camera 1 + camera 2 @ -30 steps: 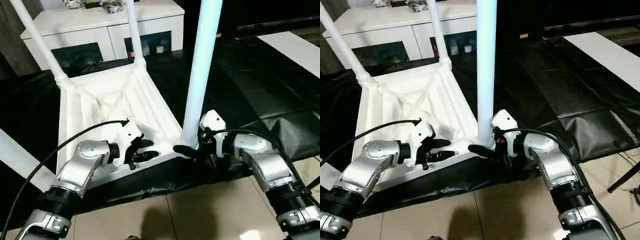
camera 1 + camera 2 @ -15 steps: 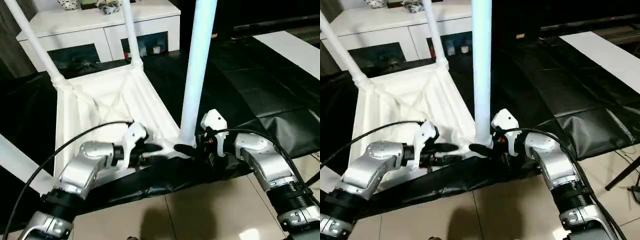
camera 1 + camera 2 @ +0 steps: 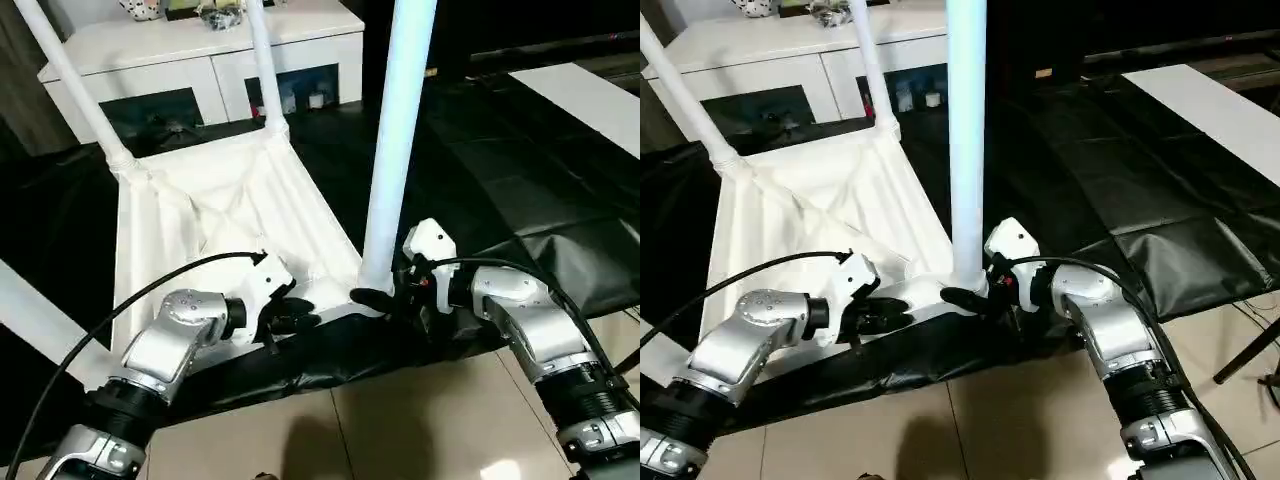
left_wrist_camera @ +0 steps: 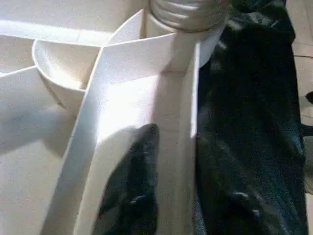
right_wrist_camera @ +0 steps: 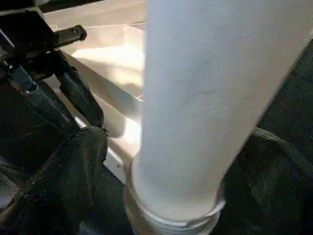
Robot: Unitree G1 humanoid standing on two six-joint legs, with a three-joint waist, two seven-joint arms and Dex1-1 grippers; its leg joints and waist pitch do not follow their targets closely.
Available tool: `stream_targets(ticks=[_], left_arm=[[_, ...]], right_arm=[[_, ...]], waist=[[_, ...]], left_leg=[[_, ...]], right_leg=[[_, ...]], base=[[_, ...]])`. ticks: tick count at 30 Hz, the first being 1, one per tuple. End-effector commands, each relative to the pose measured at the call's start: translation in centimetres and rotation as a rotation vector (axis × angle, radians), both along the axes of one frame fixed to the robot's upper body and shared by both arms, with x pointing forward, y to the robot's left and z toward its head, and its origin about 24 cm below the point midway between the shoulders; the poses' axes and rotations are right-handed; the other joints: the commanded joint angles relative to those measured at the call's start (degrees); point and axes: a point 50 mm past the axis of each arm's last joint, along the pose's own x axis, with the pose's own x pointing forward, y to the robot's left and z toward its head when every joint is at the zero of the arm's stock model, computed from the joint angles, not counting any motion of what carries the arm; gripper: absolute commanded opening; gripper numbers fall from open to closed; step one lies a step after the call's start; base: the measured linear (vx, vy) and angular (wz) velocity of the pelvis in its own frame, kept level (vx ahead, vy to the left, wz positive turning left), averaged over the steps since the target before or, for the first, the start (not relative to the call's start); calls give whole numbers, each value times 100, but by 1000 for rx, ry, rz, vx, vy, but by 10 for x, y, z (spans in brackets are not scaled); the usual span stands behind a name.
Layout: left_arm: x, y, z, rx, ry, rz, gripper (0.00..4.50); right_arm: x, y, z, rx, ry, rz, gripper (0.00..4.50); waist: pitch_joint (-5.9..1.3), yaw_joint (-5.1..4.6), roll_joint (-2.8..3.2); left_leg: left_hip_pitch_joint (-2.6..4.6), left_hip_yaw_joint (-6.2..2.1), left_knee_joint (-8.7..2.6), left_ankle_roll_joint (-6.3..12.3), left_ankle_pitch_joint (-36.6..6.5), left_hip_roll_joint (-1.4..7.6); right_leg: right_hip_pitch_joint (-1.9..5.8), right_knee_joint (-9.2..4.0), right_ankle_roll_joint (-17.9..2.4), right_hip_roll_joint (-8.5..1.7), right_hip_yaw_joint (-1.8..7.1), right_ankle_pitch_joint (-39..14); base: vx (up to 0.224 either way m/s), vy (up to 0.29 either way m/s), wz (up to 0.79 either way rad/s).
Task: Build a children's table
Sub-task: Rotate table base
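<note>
The white tabletop [image 3: 230, 200] lies upside down on the black cover, ribs facing up. Four white legs stand in its corner sockets: far left [image 3: 75, 85], far right [image 3: 262, 65], near left and near right [image 3: 395, 150]. My left gripper [image 3: 295, 318] sits at the near rim, close to the near right socket. In the left wrist view one finger [image 4: 137, 196] is inside the rim wall and the other is outside over the cover, pinching it. My right gripper [image 3: 385, 295] stands open around the base of the near right leg, with one finger [image 5: 73, 166] beside the socket.
A white cabinet [image 3: 200, 50] with dark glass doors stands behind the table. The black cover [image 3: 520, 200] spreads to the right, with a white board [image 3: 590, 95] beyond it. The near left leg stands at the left. Tiled floor [image 3: 400, 420] starts just below the tabletop's near rim.
My left gripper has narrowed its fingers around the near rim. The right arm has stayed at the leg base.
</note>
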Motion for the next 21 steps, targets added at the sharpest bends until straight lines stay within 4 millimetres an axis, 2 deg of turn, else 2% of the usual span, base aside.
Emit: stream_targets(ticks=[1, 6, 7, 8, 9, 10, 13, 16, 17, 21], left_arm=[[3, 7, -3, 33, 4, 34, 80], [-4, 8, -9, 62, 19, 5, 47], [-4, 8, -10, 63, 20, 3, 34], [-5, 7, -10, 61, 22, -4, 22], [-6, 8, -10, 59, 22, -5, 16], [-6, 8, -10, 59, 22, -5, 15], [-6, 9, -10, 65, 15, -7, 10], [-6, 10, -10, 64, 13, -7, 4], [-6, 10, -9, 62, 11, -3, 1], [-5, 11, -9, 65, 10, -2, 0]], right_arm=[[4, 0, 4, -18, -20, 14, 450], [7, 2, -1, -35, -13, 16, 450], [8, 3, -1, -35, -13, 16, 450], [9, 3, -2, -37, -15, 14, 450], [11, 4, -2, -37, -17, 10, 450], [11, 4, -2, -38, -17, 9, 450], [16, 7, -2, -24, -19, 3, 450], [17, 7, -2, -21, -13, 10, 450], [17, 7, -3, -24, 0, 21, 431], [17, 5, -5, -38, 12, 33, 410]], waist=[[-364, -12, -73], [-357, -37, -84], [-358, -43, -71], [-358, -52, -95], [-353, -58, -89], [-351, -72, -87], [-365, -88, -129], [-372, -85, -123], [-371, -86, -127], [-366, -80, -123]], left_leg=[[136, -63, -464, 163, -1834, 125], [130, -71, -478, 127, -1941, 124], [132, -73, -479, 129, -1953, 127], [116, -78, -481, 137, -1933, 125], [117, -74, -482, 142, -1932, 124], [120, -76, -484, 148, -1943, 126], [105, -76, -476, 186, -1835, 127], [114, -62, -459, 248, -1723, 130], [104, -62, -458, 281, -1667, 127], [106, -54, -455, 313, -1649, 129]], right_leg=[[252, -427, -1327, -102, 75, -1354], [245, -446, -1264, -103, 72, -1519], [238, -440, -1269, -104, 72, -1518], [250, -432, -1280, -111, 69, -1514], [247, -438, -1271, -106, 68, -1531], [242, -439, -1273, -108, 68, -1562], [251, -424, -1315, -110, 68, -1434], [247, -416, -1378, -111, 72, -1295], [260, -409, -1385, -110, 72, -1252], [254, -415, -1394, -110, 67, -1337]], base=[[0, 0, 0], [0, 0, 0], [0, 0, 0], [0, 0, 0], [0, 0, 0], [0, 0, 0], [0, 0, 0], [0, 0, 0], [0, 0, 0], [0, 0, 0]])
